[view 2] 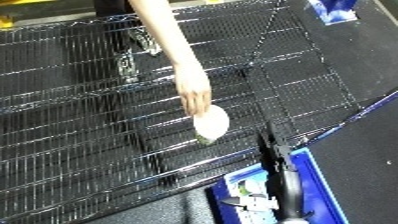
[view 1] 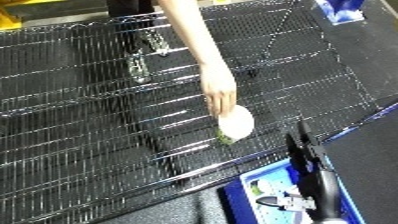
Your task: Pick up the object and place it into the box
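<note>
A white round object (view 1: 236, 122) with a green patch at its lower edge rests on the black wire rack (view 1: 80, 115). A person's hand (view 1: 218, 91) reaches down from the top and touches its upper side. My right hand (view 1: 303, 150) rises from the lower right with its fingers straight, a little to the right of the object and apart from it. The blue bin (view 2: 311, 167) lies at the bottom right, under my right forearm. My left hand shows in neither view.
The wire rack covers most of the view and slopes to its front edge near the bin. A blue item (view 1: 342, 11) stands at the top right on the dark surface. Small white and green things (view 1: 259, 190) lie inside the bin.
</note>
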